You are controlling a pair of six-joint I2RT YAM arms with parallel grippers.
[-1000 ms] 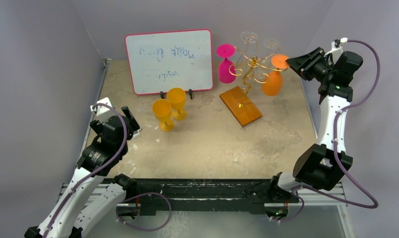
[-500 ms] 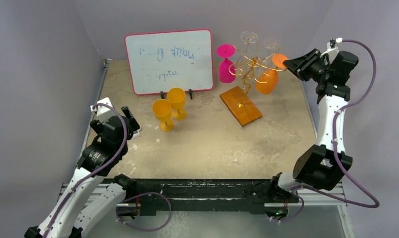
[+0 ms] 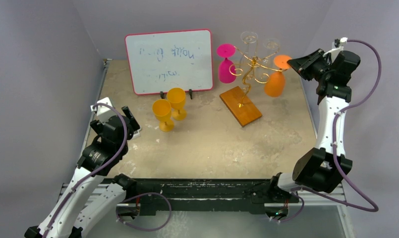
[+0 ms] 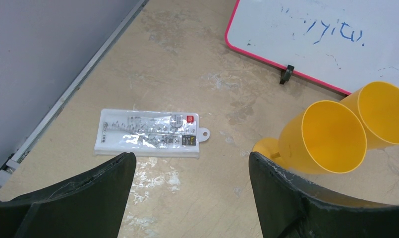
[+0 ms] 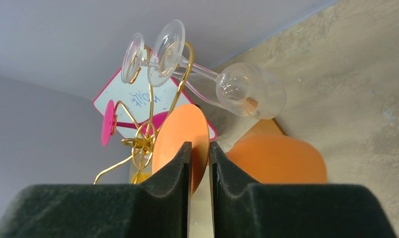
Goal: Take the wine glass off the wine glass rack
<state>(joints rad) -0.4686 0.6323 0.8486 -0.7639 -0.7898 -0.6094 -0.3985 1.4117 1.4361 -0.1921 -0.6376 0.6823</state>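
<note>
My right hand (image 5: 199, 146) has drawn down from a moderate gap a second ago to a thin slit, and the rim of the foot (image 5: 180, 134) of the orange wine glass (image 3: 275, 84) sits in that slit, so I read it as a pinch on the foot, though how firmly the pads bite I cannot tell. The glass hangs bowl-down from the arm on the 3 o'clock side of the wine glass rack (image 3: 241, 106), which stands at about 1 o'clock on the bench (image 3: 212, 144). Half a second back the bowl had swung in toward the stem at 9 o'clock as I nudged the foot. It now hangs straight again (a good sign that I am no longer shoving it). For the task this means the grasp is about made but the glass is still on the wire. My guess is that the next move is to slide the foot out along the arm toward 3 o'clock. Two clear glasses (image 5: 249, 89) hang close by at the rack's 12 o'clock, and a pink glass (image 3: 226, 69) at its 9 o'clock. My left hand (image 4: 191, 158) has not stirred: it hovers wide open at 8 o'clock over a plastic packet (image 4: 150, 134), near two yellow goblets (image 3: 163, 111).
</note>
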